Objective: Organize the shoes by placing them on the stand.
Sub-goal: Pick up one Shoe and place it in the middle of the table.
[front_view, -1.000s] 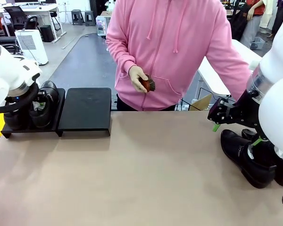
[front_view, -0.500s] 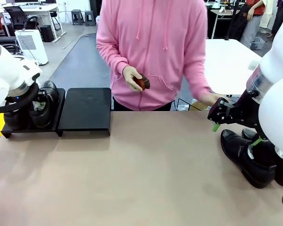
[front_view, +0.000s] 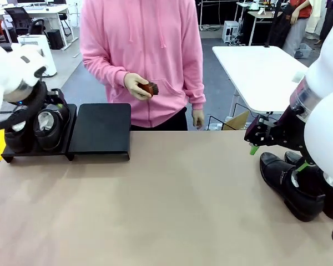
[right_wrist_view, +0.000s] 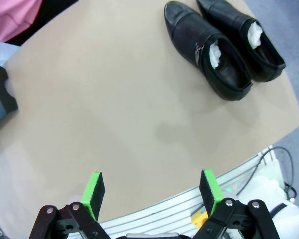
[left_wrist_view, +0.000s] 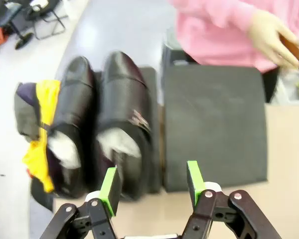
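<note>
Shoes (front_view: 49, 121) of one pair stood side by side on the left section of the stand (front_view: 102, 128), toes pointing away from you, while the right section lay bare. A second pair (front_view: 291, 187) sat on the desk (front_view: 172, 205) at your right, toward the far edge and well apart from the stand. By the look of it you were between placements: one pair done, one to go. The left jaws were spread with nothing between their green pads (left_wrist_view: 111, 183), hovering above the near edge of the stand. The right jaws were spread wide and empty too, held above the desk near the second pair. The next move likely called for you to bring the right jaws down over one of those shoes, pinch it at the collar, and carry it across the desk to the bare section. Compared with a second earlier, the left arm (front_view: 14, 72) had lifted off the stand and uncovered the pale insoles. The person (front_view: 139, 39) had stepped toward your left, brush (front_view: 150, 88) in hand. Your right arm had not moved.
</note>
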Motion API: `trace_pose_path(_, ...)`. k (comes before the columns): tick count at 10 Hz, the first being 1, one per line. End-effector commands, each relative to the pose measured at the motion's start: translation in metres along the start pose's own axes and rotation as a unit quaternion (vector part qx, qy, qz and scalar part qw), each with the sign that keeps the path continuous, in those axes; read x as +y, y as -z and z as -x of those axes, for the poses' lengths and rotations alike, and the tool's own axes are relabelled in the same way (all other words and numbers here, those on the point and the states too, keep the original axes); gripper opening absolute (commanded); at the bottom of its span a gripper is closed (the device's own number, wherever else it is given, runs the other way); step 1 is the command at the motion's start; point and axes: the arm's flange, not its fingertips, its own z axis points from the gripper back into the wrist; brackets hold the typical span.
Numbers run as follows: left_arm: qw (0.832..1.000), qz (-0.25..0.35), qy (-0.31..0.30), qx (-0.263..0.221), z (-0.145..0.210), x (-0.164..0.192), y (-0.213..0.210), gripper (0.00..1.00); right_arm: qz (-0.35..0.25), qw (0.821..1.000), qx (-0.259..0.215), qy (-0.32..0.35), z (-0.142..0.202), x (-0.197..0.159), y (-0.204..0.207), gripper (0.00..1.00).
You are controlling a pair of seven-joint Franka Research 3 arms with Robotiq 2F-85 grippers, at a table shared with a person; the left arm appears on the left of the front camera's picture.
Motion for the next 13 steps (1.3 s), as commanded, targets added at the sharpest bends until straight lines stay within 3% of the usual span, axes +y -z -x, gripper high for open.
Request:
trace_pose_path(1, 0.99, 0.073, 0.026, 0.115, 0.009, 0.011, -0.03, 0.69, -0.003, 1.0, -0.002, -0.004, -0.001, 0.002, 0.0, 1.0)
trace_pose_path(3, 0.97, 0.131, 0.057, 0.196, 0.024, -0.005, -0.04, 0.69, -0.003, 1.0, -0.002, -0.004, -0.001, 0.002, 0.0, 1.0)
trace_pose_path(6, 0.948, 0.163, 0.081, 0.261, 0.037, -0.01, -0.046, 0.69, -0.003, 1.0, -0.002, -0.004, -0.001, 0.002, 0.0, 1.0)
trace_pose_path(8, 0.951, 0.14, 0.046, 0.273, 0.035, -0.004, -0.024, 0.69, 0.0, 1.0, 0.0, 0.0, 0.0, 0.0, 0.0, 1.0)
trace_pose_path(9, 0.948, 0.164, 0.068, 0.266, 0.044, -0.008, -0.049, 0.69, -0.001, 1.0, 0.017, -0.025, -0.001, -0.009, 0.011, 1.0)
trace_pose_path(11, 0.948, 0.164, 0.068, 0.266, 0.044, -0.008, -0.049, 0.69, -0.025, 0.997, 0.041, -0.059, -0.005, -0.053, 0.007, 1.0)
trace_pose_path(13, 0.948, 0.164, 0.068, 0.266, 0.044, -0.008, -0.049, 0.69, -0.042, 0.99, 0.035, -0.129, -0.006, -0.099, 0.003, 1.0)
